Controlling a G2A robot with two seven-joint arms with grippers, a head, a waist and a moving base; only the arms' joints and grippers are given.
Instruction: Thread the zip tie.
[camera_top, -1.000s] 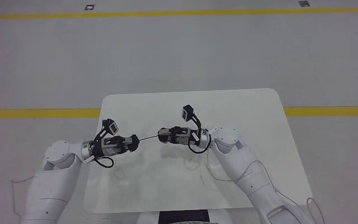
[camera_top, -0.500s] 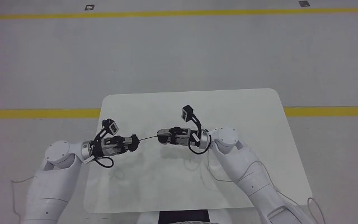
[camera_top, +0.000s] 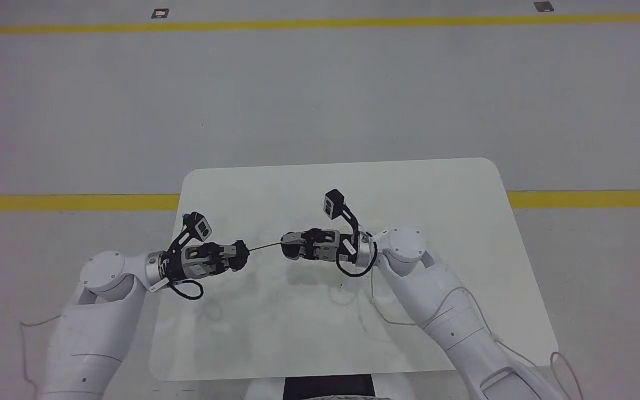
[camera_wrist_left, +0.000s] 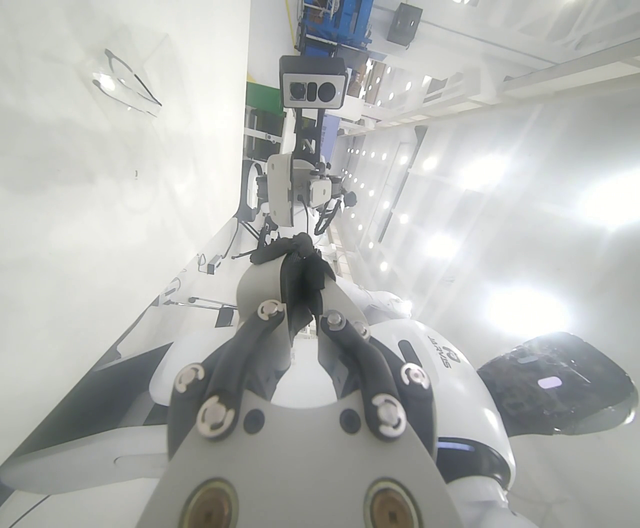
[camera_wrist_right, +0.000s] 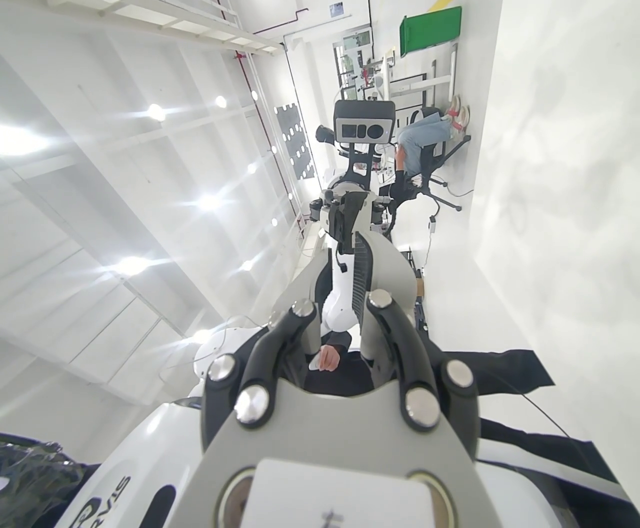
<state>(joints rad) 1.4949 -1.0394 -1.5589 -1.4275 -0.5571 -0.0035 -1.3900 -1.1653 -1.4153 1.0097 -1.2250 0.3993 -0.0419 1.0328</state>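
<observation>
Left gripper pinches an end of a thin black zip tie, the other end at the right gripper's slightly open fingers. It hangs over a smooth white round-cornered table, well inside the edges.

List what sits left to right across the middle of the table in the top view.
left gripper → zip tie, a thin strand spanning the gap between the two → right gripper

A thin black zip tie hangs nearly straight above the desk, one end pinched by the left gripper, the other at the right gripper's slightly open fingers.
</observation>
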